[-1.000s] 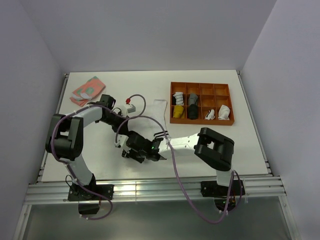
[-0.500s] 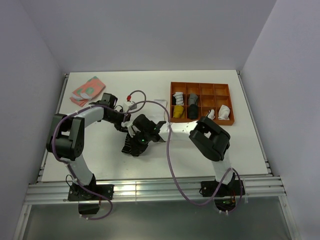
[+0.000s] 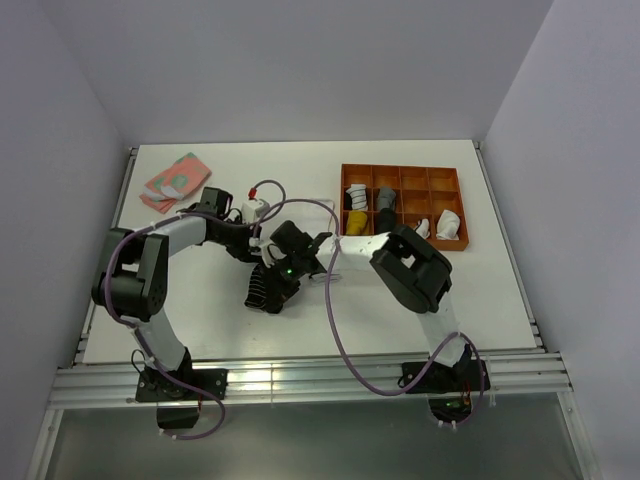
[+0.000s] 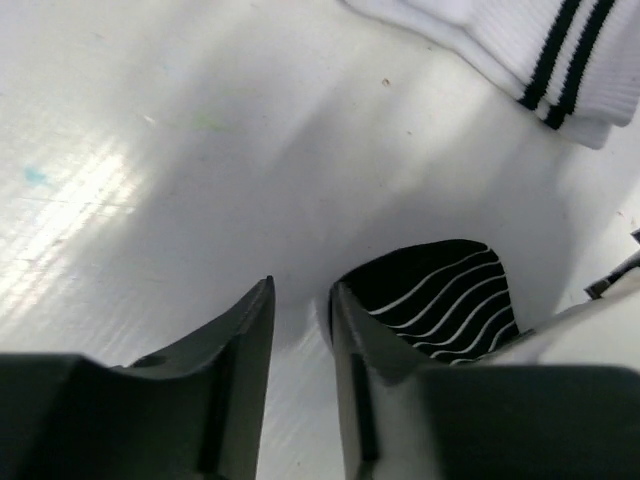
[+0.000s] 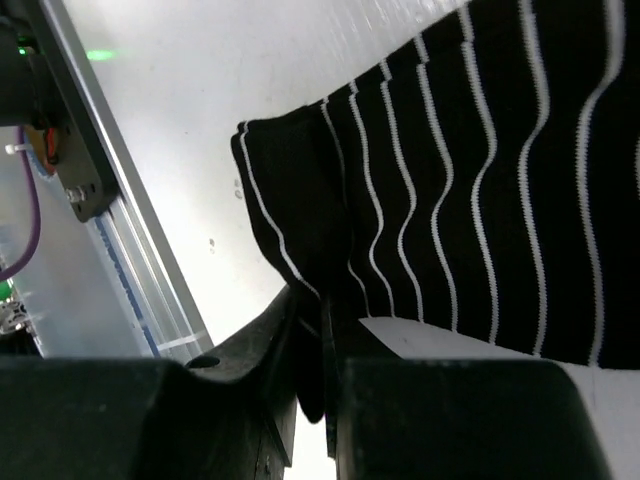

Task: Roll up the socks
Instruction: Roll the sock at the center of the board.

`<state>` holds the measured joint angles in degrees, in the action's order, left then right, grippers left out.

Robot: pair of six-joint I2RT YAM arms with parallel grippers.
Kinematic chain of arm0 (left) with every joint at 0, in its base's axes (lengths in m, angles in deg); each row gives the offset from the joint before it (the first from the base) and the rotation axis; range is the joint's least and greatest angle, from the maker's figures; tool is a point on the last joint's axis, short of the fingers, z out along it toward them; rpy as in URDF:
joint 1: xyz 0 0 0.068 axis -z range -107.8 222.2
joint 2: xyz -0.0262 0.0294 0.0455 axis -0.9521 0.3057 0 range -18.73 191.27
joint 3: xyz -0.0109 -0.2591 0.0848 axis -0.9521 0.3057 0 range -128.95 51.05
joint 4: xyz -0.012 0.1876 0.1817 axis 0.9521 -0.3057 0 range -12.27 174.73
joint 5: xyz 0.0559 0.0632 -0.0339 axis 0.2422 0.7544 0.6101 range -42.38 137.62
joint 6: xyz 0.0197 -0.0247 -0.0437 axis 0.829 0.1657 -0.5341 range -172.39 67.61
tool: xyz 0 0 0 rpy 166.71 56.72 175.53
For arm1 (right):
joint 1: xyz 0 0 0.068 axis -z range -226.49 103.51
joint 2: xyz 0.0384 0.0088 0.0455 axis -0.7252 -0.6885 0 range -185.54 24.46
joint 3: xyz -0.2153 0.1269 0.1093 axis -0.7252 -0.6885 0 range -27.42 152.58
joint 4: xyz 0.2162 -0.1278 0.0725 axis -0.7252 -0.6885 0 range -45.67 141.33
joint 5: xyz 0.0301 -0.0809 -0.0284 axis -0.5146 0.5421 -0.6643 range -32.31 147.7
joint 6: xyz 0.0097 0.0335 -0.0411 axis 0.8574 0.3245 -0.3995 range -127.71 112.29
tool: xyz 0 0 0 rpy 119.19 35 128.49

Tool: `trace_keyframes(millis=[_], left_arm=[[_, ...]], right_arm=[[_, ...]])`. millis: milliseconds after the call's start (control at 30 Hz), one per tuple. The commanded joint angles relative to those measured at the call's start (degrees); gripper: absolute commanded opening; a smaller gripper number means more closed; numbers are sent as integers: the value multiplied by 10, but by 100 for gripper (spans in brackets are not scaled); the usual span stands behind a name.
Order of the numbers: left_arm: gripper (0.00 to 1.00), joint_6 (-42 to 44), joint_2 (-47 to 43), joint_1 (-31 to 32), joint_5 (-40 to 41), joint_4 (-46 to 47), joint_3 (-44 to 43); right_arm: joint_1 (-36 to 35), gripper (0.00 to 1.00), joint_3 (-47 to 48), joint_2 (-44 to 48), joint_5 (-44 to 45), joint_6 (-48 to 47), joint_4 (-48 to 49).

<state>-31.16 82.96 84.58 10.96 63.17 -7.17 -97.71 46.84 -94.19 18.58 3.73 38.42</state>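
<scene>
Across the table (image 3: pixel 480 290) the right arm (image 3: pixel 365 250) reaches left, and the right claw (image 5: pixel 310 335) pinches narrow on the black striped sock (image 3: pixel 266 290) lying mid-table; the left claw (image 4: pixel 300 300) has just parted slightly, empty, seemingly handing over the roll

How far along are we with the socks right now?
Done: several rolled socks sit in the orange tray. In hand: the right hand pinches the black striped sock, which looks folded over but not finished; the left hand is open beside it, holding nothing. Left: finishing that sock, then the white sock with black bands and the pink sock, both lying flat.
</scene>
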Motion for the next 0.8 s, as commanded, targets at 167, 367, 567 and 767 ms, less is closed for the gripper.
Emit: trace_keyframes(millis=[167, 367, 567, 767], left_arm=[[44, -11, -98, 7, -27, 23, 26], [47, -2, -127, -52, -40, -6, 14], [48, 79, -173, -99, -53, -49, 35], [52, 201, -247, -98, -74, -115, 84]], right_arm=[[23, 15, 24, -40, 55, 44, -89], [28, 15, 51, -51, 65, 43, -119], [30, 15, 87, -62, 69, 38, -157], [30, 16, 141, -76, 76, 20, -219]])
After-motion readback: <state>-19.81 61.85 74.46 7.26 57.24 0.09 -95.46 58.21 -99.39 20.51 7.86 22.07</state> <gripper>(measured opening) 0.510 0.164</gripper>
